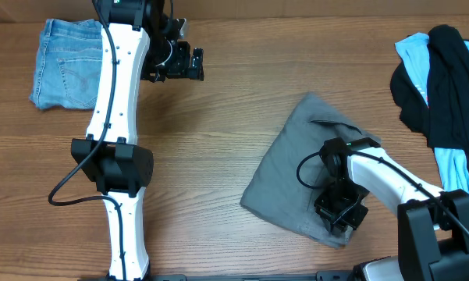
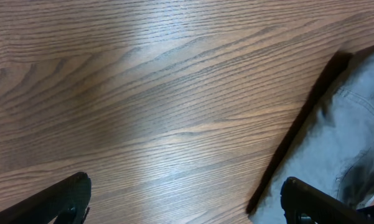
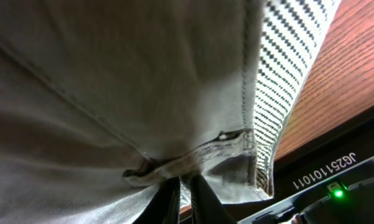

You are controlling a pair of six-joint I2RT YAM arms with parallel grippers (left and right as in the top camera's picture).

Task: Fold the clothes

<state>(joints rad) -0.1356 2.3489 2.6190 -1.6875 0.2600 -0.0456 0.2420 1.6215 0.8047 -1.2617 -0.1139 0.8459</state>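
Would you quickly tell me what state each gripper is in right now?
Left gripper: open, empty.
Right gripper: closed on the grey shorts.

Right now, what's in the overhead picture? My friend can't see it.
The right gripper pinches the near edge of the grey shorts. The left gripper hovers over the table beside folded denim shorts at the far left. A black garment and a pale-blue garment lie heaped at the right edge.

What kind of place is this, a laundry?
Probably a robotics lab bench, not a laundry: a white left arm and right arm with trailing cables at a wooden table holding grey shorts and denim shorts.
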